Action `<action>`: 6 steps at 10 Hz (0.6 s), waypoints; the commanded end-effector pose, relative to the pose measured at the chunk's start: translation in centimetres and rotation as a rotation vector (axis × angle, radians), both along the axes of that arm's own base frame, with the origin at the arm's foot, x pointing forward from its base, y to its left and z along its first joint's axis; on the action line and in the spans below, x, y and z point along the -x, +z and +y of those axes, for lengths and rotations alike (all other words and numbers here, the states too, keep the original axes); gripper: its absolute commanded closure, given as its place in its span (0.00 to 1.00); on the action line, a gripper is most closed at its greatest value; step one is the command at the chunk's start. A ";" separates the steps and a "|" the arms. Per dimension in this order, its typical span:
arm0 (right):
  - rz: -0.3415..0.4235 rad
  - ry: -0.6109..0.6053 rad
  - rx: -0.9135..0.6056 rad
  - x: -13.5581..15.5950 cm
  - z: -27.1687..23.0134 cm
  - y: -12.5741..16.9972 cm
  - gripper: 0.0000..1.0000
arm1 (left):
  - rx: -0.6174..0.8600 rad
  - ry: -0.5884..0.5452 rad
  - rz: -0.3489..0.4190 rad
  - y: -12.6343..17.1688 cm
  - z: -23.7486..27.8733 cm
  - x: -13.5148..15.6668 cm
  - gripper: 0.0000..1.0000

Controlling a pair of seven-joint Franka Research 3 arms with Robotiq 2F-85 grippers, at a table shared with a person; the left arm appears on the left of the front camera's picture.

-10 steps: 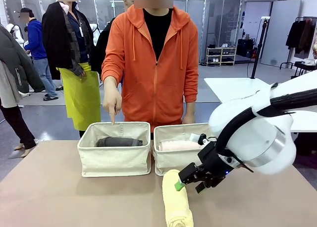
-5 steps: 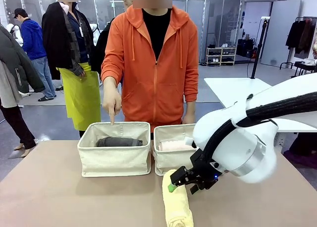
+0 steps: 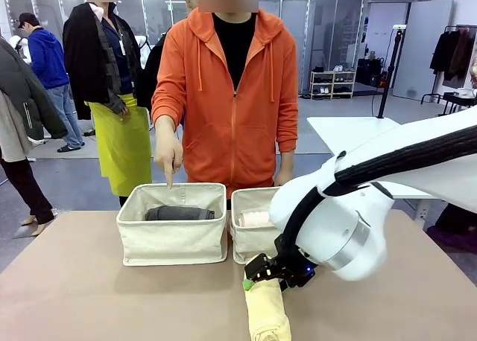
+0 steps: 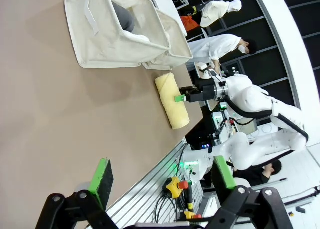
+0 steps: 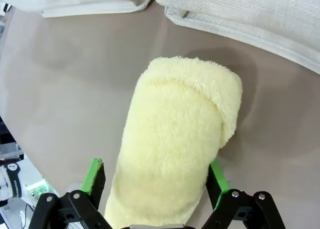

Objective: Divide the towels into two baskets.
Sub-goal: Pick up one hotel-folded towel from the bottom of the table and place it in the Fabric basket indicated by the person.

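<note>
Pale yellow towel lying lengthwise on the table just before the right basket, straddled by the released right tool, pads either side for a grasp; left tool released, hovering apart.

No legible text, label, brand or sign appears in any view. One exception: at about eight o'clock in the right wrist view, a small round dial or badge on equipment beyond the table edge bears a mark resembling the numeral 1, too small to confirm.
</note>
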State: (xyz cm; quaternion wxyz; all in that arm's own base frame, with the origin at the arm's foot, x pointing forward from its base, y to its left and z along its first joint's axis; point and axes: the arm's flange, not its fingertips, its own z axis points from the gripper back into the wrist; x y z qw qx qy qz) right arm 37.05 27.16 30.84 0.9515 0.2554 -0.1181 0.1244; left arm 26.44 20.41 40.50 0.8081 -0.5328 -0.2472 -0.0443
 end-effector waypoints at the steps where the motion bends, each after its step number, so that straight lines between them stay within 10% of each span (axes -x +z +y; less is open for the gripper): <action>1: -0.019 0.012 0.049 0.0 1.6 -1.0 0.00 | 0.019 -0.003 -0.018 0.1 0.2 0.2 0.00; 6: -0.026 0.119 0.056 0.3 1.3 -1.2 0.37 | 0.019 -0.003 -0.018 0.1 0.2 0.2 0.00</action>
